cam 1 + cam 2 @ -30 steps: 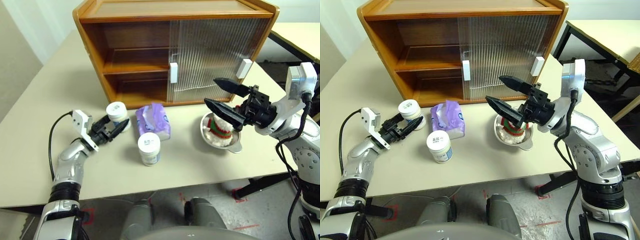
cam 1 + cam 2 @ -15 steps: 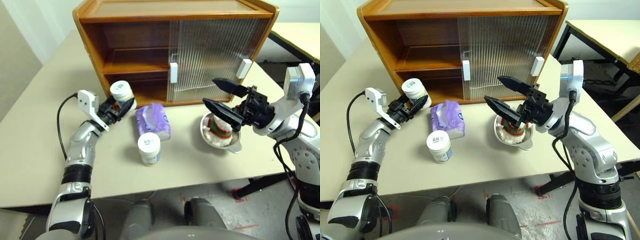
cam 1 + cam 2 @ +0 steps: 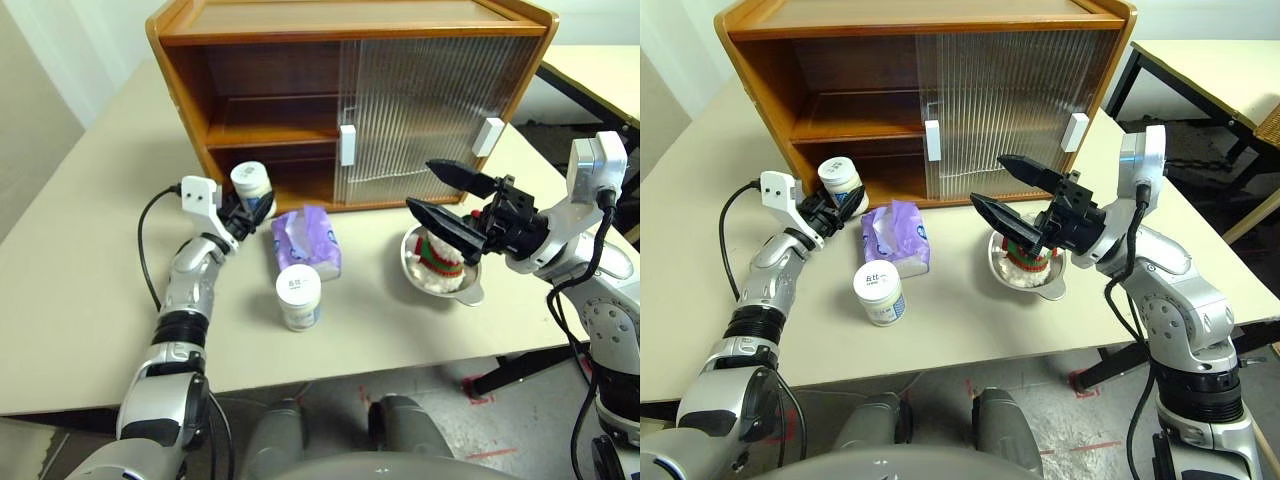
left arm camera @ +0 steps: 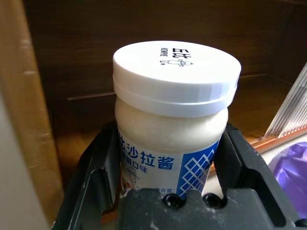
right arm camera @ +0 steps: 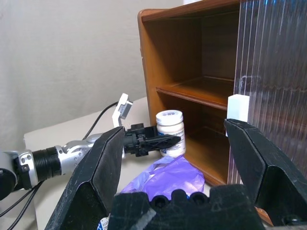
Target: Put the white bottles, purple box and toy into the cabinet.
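**Ana:** Beige tabletop [image 3: 80, 300] first, then the wooden cabinet [image 3: 250, 30] at its back: left half open, ribbed sliding doors covering the right half. Stiff and heavy, so it should stay put when things go in.

**Ben:** Next down in size?

**Ana:** The purple tissue pack [image 3: 306, 241], lying in front of the cabinet's open side. Soft, light, crushable; best pinched across its short sides. Right of it a steel bowl [image 3: 470, 287] holds the plush snowman toy [image 3: 438, 253]. That toy looks squashy and weightless, so a grip round the body should serve.

**Ben:** And the jars?

**Ana:** One white bottle [image 3: 299, 297] stands near the table's front edge, just ahead of the tissue pack. The other white jar [image 4: 175, 103] sits clamped upright between the left gripper [image 3: 243, 207] fingers, taken low on its label, at the mouth of the lower compartment. Rigid, smooth plastic, possibly slippery; the body is the right place, not the lid.

**Ben:** Right gripper [image 3: 440, 192]?

**Ana:** Spread wide and empty, hovering above the bowl.
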Controlling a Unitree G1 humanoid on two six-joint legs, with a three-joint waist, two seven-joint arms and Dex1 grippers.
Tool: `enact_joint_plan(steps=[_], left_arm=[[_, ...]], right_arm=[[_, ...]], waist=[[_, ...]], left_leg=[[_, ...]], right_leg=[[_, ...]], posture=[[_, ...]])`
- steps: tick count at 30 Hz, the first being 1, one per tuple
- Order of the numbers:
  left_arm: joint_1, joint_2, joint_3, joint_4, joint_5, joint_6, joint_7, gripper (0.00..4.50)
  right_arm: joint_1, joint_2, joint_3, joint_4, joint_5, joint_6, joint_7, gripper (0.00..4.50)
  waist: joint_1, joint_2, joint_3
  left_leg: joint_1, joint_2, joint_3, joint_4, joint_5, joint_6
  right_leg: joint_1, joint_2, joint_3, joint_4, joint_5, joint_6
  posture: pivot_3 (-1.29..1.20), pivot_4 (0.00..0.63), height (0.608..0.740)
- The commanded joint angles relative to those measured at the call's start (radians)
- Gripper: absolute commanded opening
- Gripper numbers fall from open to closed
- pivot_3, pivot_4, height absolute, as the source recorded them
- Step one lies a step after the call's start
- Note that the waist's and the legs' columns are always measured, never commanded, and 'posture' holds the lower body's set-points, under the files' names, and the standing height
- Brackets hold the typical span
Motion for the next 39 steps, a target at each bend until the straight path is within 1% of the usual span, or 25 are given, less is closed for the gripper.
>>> enact_joint_plan(steps=[1, 9, 14, 19, 26, 38, 39], left_arm=[[-0.040, -0.013, -0.012, 0.031, 0.034, -0.036, 0.045, 3.08], [-0.121, -0.041, -0.006, 0.145, 0.091, -0.043, 0.206, 3.08], [-0.187, -0.055, -0.011, 0.235, 0.109, -0.071, 0.237, 3.08], [-0.267, -0.074, -0.015, 0.344, 0.134, -0.100, 0.283, 3.08], [-0.332, -0.068, -0.015, 0.455, 0.170, -0.122, 0.345, 3.08], [-0.351, -0.067, -0.016, 0.512, 0.194, -0.128, 0.359, 3.08], [-0.351, -0.067, -0.019, 0.512, 0.197, -0.127, 0.362, 3.43]], right_arm=[[0.004, -0.001, 0.002, -0.023, -0.003, -0.010, -0.003, 4.50], [0.012, 0.001, -0.001, -0.032, -0.003, -0.010, -0.009, 4.50], [0.016, -0.001, -0.003, -0.038, 0.000, -0.008, -0.014, 4.50], [0.023, -0.001, -0.004, -0.048, 0.003, -0.005, -0.024, 4.50], [0.029, -0.005, -0.009, -0.058, 0.007, -0.001, -0.033, 4.50], [0.027, -0.008, -0.009, -0.061, 0.009, 0.000, -0.041, 4.50], [0.027, -0.008, -0.008, -0.061, 0.010, 0.000, -0.041, 4.50]], waist=[[-0.001, 0.000, 0.000], [-0.005, -0.001, 0.000], [-0.018, -0.001, 0.000], [-0.021, -0.001, 0.000], [-0.027, -0.001, 0.000], [-0.026, -0.001, -0.001], [-0.026, -0.001, -0.001]], left_leg=[[0.000, 0.000, 0.000, 0.000, 0.000, 0.000], [-0.001, 0.000, 0.000, 0.001, 0.000, 0.000], [-0.002, -0.001, -0.001, 0.001, 0.000, 0.000], [-0.004, -0.002, -0.001, 0.003, 0.000, 0.000], [-0.005, -0.002, -0.001, 0.003, 0.000, 0.000], [-0.005, -0.002, -0.001, 0.003, -0.001, -0.002], [-0.005, -0.002, -0.001, 0.003, -0.001, -0.002]], right_leg=[[0.000, 0.000, 0.000, 0.000, 0.000, 0.000], [0.000, 0.000, 0.000, 0.000, 0.001, 0.002], [0.000, 0.000, 0.000, -0.001, 0.002, 0.003], [-0.001, 0.000, 0.000, -0.002, 0.003, 0.004], [-0.002, 0.000, 0.000, -0.003, 0.004, 0.004], [-0.002, 0.000, 0.000, -0.002, 0.005, 0.004], [-0.002, 0.000, 0.000, -0.002, 0.005, 0.004]], posture=[[-0.07, 0.000, 0.740], [-0.08, 0.000, 0.740], [-0.08, 0.000, 0.740], [-0.09, 0.000, 0.740], [-0.10, 0.000, 0.740], [-0.11, 0.000, 0.740], [-0.11, 0.000, 0.740]])
